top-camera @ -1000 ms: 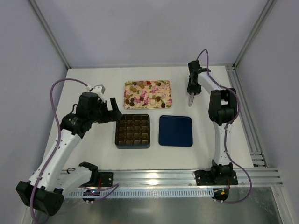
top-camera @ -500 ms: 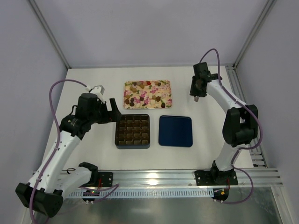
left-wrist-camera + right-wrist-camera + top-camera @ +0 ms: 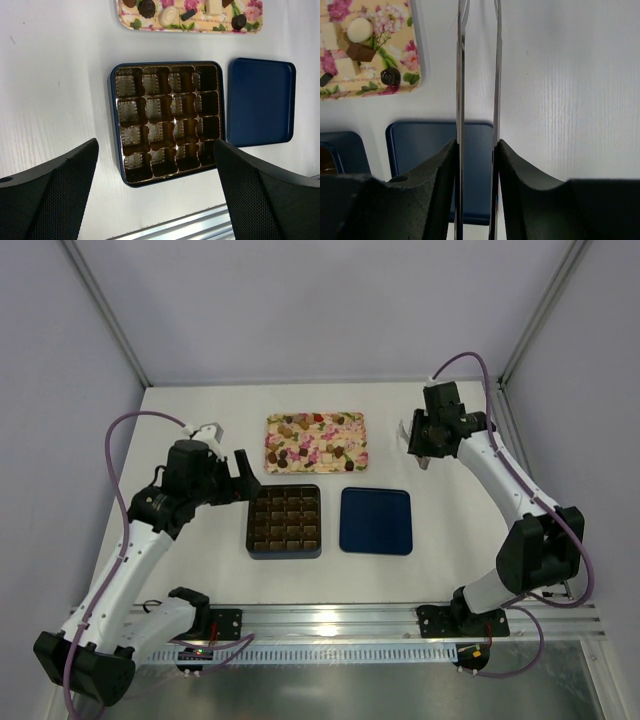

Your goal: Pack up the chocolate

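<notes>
The chocolate lies as several small brown, dark and cream pieces on a floral tray at the back centre. In the right wrist view a cream round chocolate shows at top left. My right gripper hovers right of the tray, shut on thin metal tongs whose two blades run up between its fingers; the tips are out of frame. My left gripper stands open left of the dark brown grid box, with nothing between its fingers. The box's cells hold no chocolate.
The navy-blue lid lies flat right of the box, and shows below the tongs as the lid. An aluminium rail runs along the near table edge. White walls and frame posts close in the table.
The right arm has swung outward to the right, and its gripper with the tongs has turned and risen. The left arm has not moved.
</notes>
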Available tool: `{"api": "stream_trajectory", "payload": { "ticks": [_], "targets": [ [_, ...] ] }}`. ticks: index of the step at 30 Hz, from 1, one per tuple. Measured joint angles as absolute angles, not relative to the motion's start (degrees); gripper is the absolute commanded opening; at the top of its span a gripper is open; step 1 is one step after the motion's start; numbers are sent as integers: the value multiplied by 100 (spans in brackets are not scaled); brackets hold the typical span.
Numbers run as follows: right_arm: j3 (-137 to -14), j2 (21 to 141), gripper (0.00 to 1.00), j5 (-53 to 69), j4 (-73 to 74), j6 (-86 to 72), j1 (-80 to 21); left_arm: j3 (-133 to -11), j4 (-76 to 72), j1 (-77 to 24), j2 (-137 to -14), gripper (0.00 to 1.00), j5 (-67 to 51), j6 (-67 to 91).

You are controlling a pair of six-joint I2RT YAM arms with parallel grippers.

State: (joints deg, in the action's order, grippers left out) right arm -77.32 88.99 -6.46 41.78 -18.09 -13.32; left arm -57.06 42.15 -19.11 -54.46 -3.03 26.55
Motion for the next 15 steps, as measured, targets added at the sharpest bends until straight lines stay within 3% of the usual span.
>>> {"api": "stream_trajectory", "payload": {
  "ticks": [8, 15],
  "targets": [
    [-7725, 8132, 44, -447, 4410, -1809, -1846, -5706, 4200, -1911, -5446, 95, -303, 2676],
    [-7787, 8206, 46, -248, 4578, -1813, -2495, -5706, 4187, -1911, -5446, 95, -303, 2700]
  ]
}}
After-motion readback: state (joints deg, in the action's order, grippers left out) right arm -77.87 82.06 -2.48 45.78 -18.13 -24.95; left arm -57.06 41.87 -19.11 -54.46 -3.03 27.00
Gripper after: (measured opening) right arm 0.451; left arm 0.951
